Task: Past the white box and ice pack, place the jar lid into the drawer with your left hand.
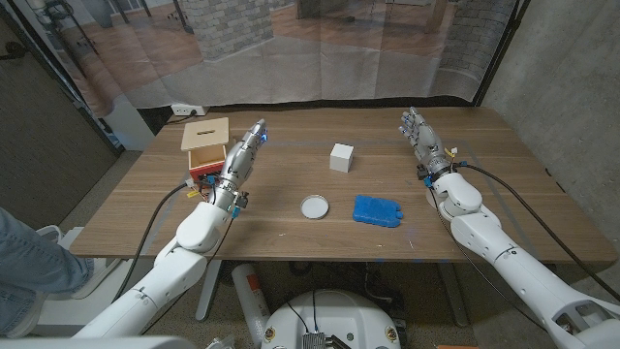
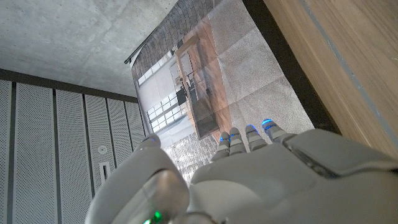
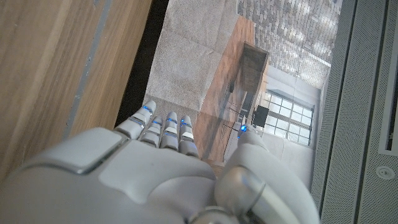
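The white round jar lid (image 1: 313, 206) lies on the wooden table (image 1: 291, 179) near the middle front. A small white box (image 1: 340, 157) stands behind it, and a blue ice pack (image 1: 376, 210) lies to its right. The wooden drawer box (image 1: 204, 147) with a red front sits at the far left. My left hand (image 1: 242, 156) is open with fingers stretched, just right of the drawer box, holding nothing. My right hand (image 1: 422, 136) is open near the far right of the table. In the wrist views the left hand (image 2: 249, 174) and the right hand (image 3: 155, 174) point toward the backdrop.
A printed backdrop curtain (image 1: 291, 48) hangs behind the table. Cables (image 1: 542, 213) trail over the table from both wrists. A person's leg (image 1: 29, 257) shows at the left edge. Bare wood lies between the lid and the drawer box.
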You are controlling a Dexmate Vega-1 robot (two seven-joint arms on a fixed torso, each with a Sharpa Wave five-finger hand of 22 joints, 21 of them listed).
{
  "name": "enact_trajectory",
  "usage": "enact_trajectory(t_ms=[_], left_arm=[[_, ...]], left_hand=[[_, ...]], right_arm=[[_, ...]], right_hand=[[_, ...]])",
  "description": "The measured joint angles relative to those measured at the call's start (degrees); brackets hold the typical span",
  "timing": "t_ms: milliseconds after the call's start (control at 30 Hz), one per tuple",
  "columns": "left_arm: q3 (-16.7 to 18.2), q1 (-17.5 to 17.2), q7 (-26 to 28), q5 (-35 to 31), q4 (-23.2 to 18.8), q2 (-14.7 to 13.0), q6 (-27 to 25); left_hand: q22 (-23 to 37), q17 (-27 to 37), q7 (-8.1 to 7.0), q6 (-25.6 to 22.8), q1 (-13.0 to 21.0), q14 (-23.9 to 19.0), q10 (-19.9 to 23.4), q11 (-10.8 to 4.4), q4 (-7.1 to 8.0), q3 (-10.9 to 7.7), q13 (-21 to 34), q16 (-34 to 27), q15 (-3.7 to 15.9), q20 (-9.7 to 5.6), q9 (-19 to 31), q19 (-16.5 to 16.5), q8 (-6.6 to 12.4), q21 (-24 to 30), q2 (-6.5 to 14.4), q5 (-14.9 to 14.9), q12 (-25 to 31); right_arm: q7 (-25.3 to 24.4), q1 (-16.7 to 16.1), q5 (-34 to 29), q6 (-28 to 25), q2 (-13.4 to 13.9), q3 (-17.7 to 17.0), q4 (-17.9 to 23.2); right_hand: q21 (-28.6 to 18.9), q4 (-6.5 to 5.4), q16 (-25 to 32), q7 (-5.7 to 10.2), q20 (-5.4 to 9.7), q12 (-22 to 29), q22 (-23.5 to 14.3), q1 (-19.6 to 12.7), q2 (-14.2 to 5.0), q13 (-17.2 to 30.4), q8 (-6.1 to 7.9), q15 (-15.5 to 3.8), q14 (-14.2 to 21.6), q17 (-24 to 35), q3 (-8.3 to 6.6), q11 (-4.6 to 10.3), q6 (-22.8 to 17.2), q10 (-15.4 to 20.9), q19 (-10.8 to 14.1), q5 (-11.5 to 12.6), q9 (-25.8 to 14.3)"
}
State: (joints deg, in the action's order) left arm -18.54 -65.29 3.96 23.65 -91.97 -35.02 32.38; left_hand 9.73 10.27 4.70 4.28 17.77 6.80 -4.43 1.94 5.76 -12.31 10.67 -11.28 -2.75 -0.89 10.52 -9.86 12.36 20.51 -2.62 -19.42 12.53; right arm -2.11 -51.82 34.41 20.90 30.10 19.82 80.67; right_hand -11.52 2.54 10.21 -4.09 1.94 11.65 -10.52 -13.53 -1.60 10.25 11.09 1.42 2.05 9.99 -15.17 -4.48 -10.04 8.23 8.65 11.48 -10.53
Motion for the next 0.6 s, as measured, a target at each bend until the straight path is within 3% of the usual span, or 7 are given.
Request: enact_trajectory(t_ms=[600], left_arm=[[-0.1,-2.3,2.6,-4.8,-1.2,0.4,1.7]], left_hand=[[0.0,0.0,-0.30,-0.7,0.2,-0.6,0.3,-0.31,-0.24,0.24,0.0,0.0,0.02,0.00,0.0,0.0,0.00,-0.4,0.2,-0.2,0.0]], right_arm=[[0.2,-0.5,0.3,0.3,0.3,-0.4,0.3]], right_hand=[[0.0,0.00,0.0,0.00,0.33,0.3,0.0,0.0,0.00,0.0,0.00,-0.10,0.5,0.0,0.00,0.08,0.0,0.1,0.3,0.0,0.0]])
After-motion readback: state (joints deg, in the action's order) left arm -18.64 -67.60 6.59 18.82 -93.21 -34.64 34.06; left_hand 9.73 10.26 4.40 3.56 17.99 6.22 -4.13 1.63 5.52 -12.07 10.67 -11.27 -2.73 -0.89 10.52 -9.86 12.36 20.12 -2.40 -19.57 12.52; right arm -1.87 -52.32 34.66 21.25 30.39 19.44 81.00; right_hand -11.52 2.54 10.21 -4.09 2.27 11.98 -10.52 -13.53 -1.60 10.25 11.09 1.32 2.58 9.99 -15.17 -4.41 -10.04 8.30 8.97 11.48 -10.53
